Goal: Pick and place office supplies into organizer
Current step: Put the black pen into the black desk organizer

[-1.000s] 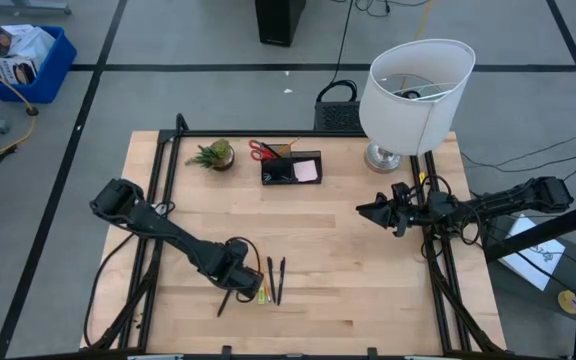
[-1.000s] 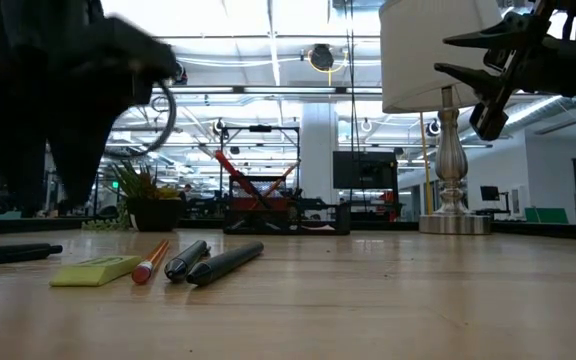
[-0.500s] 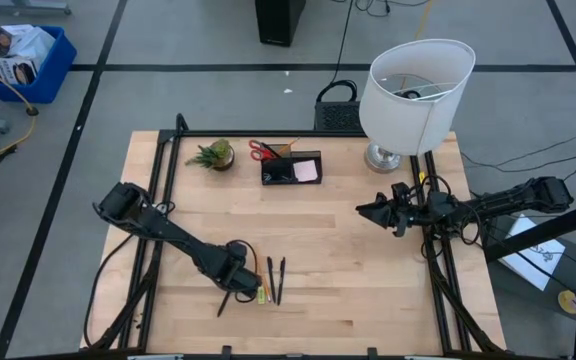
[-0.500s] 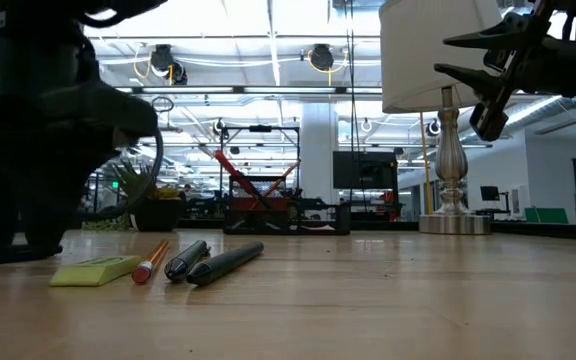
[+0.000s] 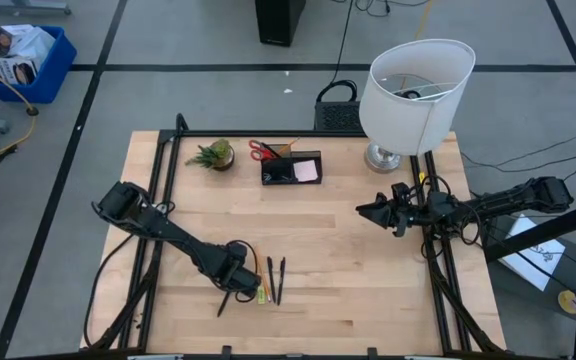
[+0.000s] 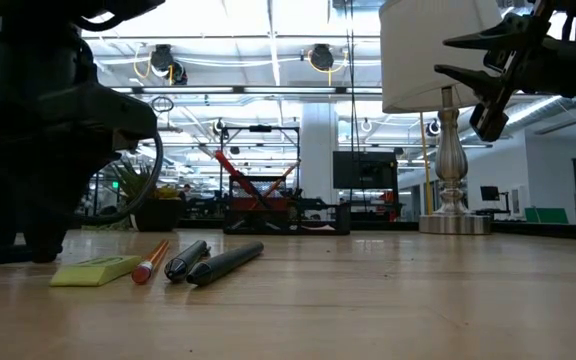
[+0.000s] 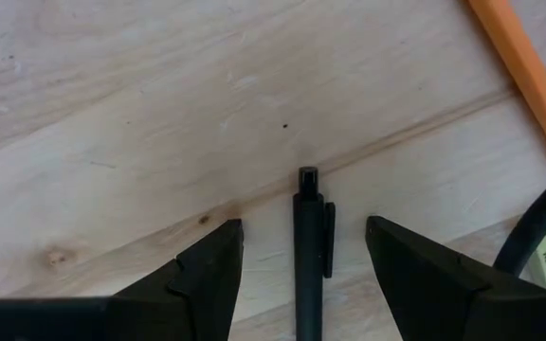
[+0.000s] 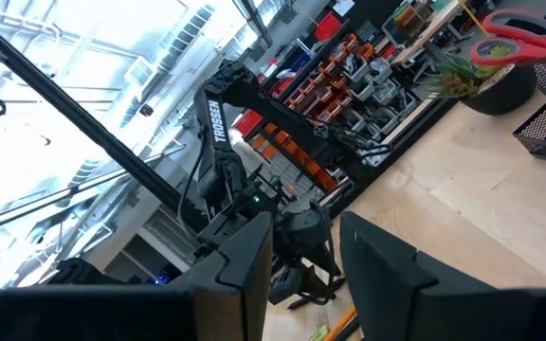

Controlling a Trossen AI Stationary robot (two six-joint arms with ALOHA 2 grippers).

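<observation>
My left end effector (image 7: 301, 275) sits released astride a black pen (image 7: 309, 256) lying flat on the bench (image 5: 368, 290); I'd clench centred w/ fingertips low, organizer (image 5: 291, 168) well apart.

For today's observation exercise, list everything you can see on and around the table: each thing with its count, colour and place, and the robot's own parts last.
Organizer: one, dark, far middle of the table.
Scissors: one pair, red-handled, at the organizer's left end.
Sticky-note pad: one, pink, in the organizer's right part.
Potted plant: one, green, left of the organizer.
Lamp: one, white shade, far right corner.
Pens: two, black, side by side near the front edge.
Pencil: one, orange, left of those pens.
Yellow-green piece: one, beside the pencil.
Third pen: one, black, between the left gripper's fingers.
Left gripper: open, low over the table.
Right gripper: open, raised at the right side.
</observation>
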